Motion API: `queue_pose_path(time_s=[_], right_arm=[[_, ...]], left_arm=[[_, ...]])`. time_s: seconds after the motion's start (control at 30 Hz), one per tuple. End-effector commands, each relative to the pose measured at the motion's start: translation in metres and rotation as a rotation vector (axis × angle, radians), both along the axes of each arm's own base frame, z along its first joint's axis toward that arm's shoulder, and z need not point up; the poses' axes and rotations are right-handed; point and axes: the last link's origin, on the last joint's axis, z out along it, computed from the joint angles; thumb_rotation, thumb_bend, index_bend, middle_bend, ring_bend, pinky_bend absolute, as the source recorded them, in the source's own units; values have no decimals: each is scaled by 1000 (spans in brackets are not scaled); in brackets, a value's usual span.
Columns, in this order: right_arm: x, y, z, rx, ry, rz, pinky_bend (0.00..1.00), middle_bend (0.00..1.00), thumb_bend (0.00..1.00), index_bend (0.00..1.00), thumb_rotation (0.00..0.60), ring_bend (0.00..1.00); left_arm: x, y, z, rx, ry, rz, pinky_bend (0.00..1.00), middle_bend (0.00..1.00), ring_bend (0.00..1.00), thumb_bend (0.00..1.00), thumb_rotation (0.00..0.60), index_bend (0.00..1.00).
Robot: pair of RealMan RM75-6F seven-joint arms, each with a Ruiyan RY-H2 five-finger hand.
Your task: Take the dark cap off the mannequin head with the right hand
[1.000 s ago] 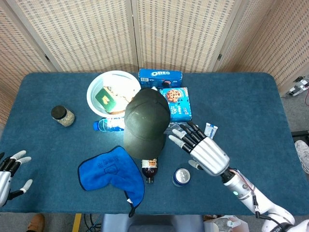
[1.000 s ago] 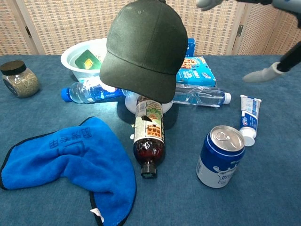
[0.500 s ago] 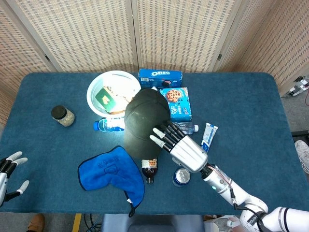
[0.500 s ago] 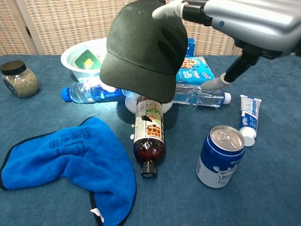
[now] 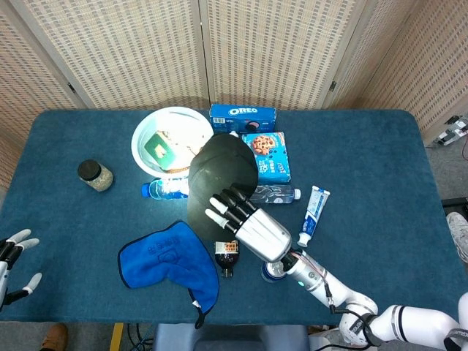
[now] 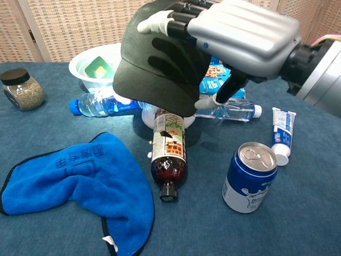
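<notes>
Your right hand (image 6: pixel 234 37) hovers over the dark cap (image 6: pixel 160 58), fingers spread and gripping nothing; the cap sits on the mannequin head (image 6: pixel 160 117) directly beneath them, brim toward you.

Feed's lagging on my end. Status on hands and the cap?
Right hand spread over dark cap, no grip visible. Cap sits on mannequin head. Left hand open at table edge. Brown bottle and can lie close below.
</notes>
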Motion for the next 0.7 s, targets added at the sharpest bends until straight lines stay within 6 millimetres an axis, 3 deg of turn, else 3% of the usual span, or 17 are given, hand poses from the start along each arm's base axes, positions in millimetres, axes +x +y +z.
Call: queue_pose_path(time_s=[0.03, 0.7], right_arm=[[2, 3, -9, -5, 5, 16, 0, 0, 0, 0, 600, 0], [12, 0, -43, -8, 17, 25, 0, 0, 0, 0, 600, 0]], left_arm=[[0, 0, 0, 0, 0, 2, 0, 168, 162, 228, 600, 279], [-3, 1, 0, -16, -17, 9, 0, 167, 162, 228, 600, 279]])
